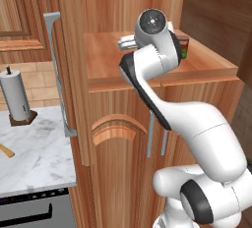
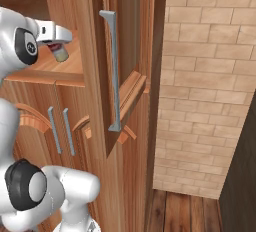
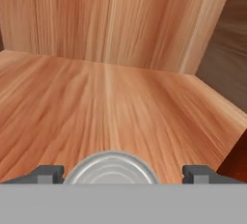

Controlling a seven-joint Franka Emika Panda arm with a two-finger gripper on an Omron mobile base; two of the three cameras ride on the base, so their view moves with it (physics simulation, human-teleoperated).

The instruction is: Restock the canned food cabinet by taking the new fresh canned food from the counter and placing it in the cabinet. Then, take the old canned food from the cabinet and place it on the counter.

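Silvery-lidded new fresh canned food sits loose between the gripper's open fingers at the cabinet shelf; back the gripper away from it gently.

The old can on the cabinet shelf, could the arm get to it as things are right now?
Probably yes. The old can stands unobstructed on the shelf, close beside the arm, and the gripper appears open, having let go of the new can.
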